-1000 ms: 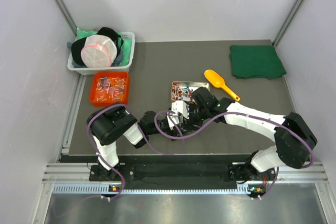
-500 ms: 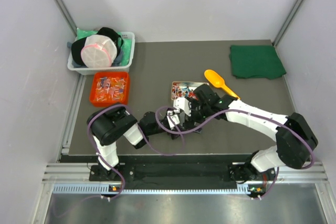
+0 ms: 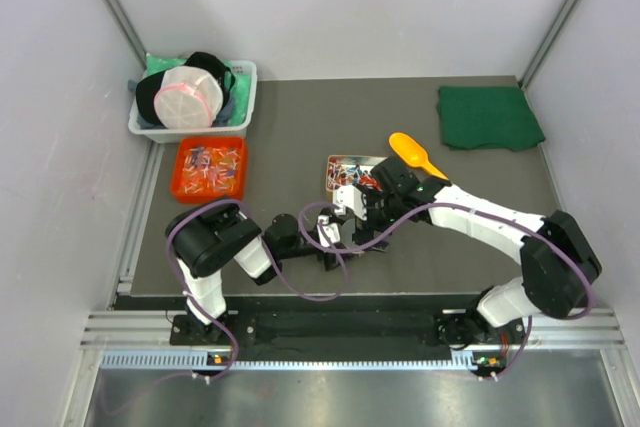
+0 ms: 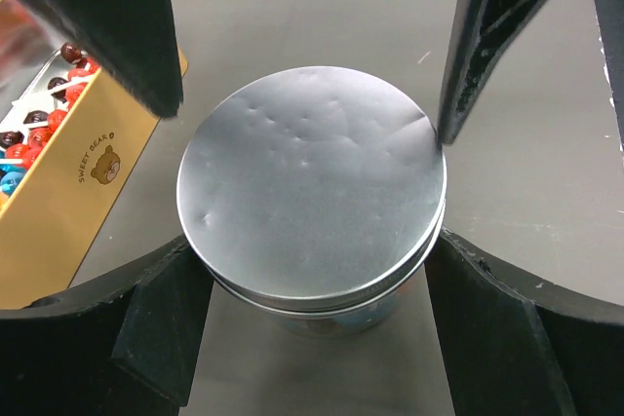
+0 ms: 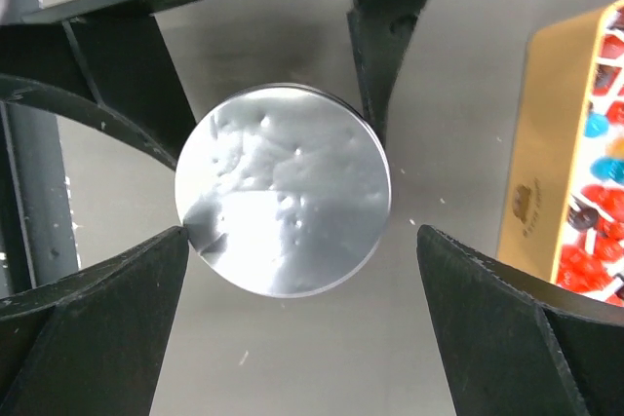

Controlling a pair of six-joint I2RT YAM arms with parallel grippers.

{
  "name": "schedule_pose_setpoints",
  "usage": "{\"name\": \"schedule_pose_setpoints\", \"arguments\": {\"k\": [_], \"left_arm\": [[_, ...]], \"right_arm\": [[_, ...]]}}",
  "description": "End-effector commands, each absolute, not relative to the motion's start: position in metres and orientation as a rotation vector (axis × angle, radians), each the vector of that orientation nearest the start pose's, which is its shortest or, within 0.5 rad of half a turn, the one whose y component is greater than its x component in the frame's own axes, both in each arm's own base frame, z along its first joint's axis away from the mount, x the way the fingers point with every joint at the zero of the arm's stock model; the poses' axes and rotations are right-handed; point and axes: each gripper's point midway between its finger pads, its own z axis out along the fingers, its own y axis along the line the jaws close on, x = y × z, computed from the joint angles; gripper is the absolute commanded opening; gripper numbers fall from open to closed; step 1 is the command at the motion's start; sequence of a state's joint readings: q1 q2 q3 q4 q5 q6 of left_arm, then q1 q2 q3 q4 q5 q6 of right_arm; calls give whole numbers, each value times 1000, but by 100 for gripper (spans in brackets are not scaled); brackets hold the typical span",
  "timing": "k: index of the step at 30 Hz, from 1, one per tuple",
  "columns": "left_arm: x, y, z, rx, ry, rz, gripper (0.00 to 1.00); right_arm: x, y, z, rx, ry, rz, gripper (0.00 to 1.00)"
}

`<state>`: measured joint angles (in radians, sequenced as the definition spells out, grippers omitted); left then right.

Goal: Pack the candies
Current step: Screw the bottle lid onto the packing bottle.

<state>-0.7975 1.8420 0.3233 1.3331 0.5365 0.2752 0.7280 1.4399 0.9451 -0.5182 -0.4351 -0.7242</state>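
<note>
A round jar with a dented silver lid stands on the dark table. My left gripper is shut on the jar, one finger pressing each side just under the lid. Straight above it my right gripper is open, its fingers around the lid, one right at its edge. In the top view both grippers cover the jar. The candies fill a gold rectangular tin beside the jar. More candies lie in an orange tray.
An orange scoop lies just right of the tin. A folded green cloth sits at the back right. A white basket of fabric items stands at the back left, behind the tray.
My right gripper has opened wide around the jar's lid. The lid stays on the jar. The left gripper has not moved.
</note>
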Motion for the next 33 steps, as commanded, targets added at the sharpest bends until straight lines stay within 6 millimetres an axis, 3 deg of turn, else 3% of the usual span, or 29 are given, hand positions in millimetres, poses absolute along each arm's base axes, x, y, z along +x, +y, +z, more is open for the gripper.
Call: {"name": "schedule_pose_setpoints", "arguments": {"k": [1, 6, 21, 33], "left_arm": [[200, -335, 65, 1256, 1172, -880, 77], [201, -335, 65, 1256, 1173, -881, 77], [205, -336, 62, 1251, 1195, -866, 77], [206, -336, 63, 1249, 1195, -863, 77]], "right_arm": [[226, 278, 107, -1802, 1694, 624, 99], [224, 282, 107, -1800, 1694, 648, 99], [193, 286, 94, -1900, 1677, 690, 99], [197, 282, 78, -1917, 1695, 605, 99]]}}
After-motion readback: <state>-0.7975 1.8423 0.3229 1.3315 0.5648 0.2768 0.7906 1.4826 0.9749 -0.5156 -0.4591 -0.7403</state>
